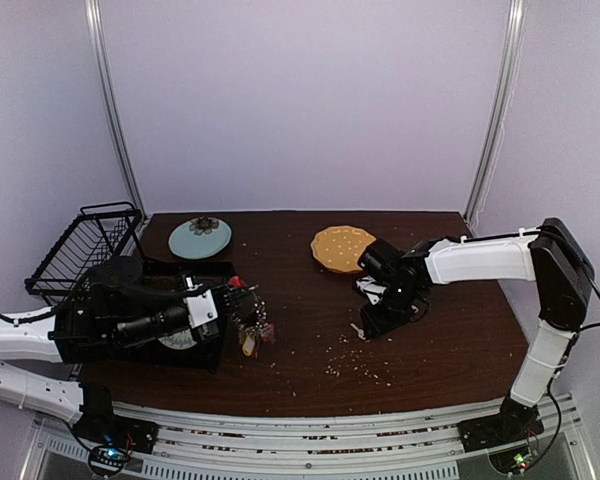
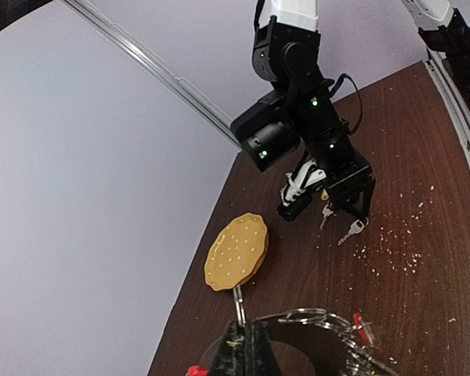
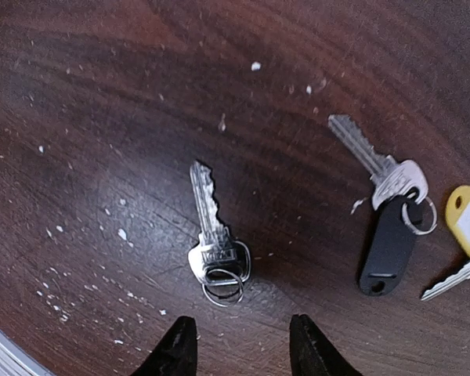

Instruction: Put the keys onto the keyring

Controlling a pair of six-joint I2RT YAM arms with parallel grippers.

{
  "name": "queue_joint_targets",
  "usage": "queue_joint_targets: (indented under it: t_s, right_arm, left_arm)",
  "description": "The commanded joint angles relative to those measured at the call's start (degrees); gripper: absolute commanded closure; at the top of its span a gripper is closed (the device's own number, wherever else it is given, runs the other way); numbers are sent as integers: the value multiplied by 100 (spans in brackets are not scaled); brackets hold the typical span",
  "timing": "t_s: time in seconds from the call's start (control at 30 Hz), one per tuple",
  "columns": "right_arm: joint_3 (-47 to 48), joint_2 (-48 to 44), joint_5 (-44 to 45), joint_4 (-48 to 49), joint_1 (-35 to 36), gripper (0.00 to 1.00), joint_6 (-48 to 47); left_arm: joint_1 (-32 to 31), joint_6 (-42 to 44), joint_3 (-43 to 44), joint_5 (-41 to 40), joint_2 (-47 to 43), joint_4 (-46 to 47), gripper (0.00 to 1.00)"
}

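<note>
Under right jaws, apart: toothed silver key [image 3: 212, 233] | left jaws clamp chain-like keyring [image 1: 250, 322]

My overhead camera sits high behind the rig and faces the back wall [image 1: 300, 100], taking in the whole table [image 1: 310, 300] from far off. The left wrist camera looks out tilted across the table from the left side. The keyring [image 2: 321, 317] sits close to the lens at its bottom edge, and the right gripper [image 2: 325, 207] is well away at the centre. The right wrist camera points almost straight down, very near the wood, with its own fingertips [image 3: 176, 348] at the bottom edge. I get the yellow scalloped disc [image 1: 342, 248] in the overhead and left wrist views. The keys [image 3: 215, 243] under the right gripper show in both wrist views. From overhead they are too small for me to make out.
</note>
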Motion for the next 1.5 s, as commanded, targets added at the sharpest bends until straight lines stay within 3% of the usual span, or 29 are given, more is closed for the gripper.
queue_joint_targets:
  t_s: [0.0, 0.37, 0.63, 1.27, 1.47]
  right_arm:
    - [-255, 167, -353, 52, -29, 59, 253]
    - [-387, 345, -478, 605, -165, 75, 421]
    - [-331, 400, -521, 589, -170, 100, 444]
    - [235, -892, -740, -325, -39, 100, -203]
    - [492, -1079, -558, -1104, 135, 100, -631]
  left_arm:
    - [86, -143, -3, 212, -86, 514, 100]
    - [105, -100, -11, 300, -114, 468, 100]
    - [109, -22, -12, 275, -109, 423, 100]
    - [105, 15, 41, 241, 56, 308, 100]
    - [104, 31, 31, 245, 50, 301, 100]
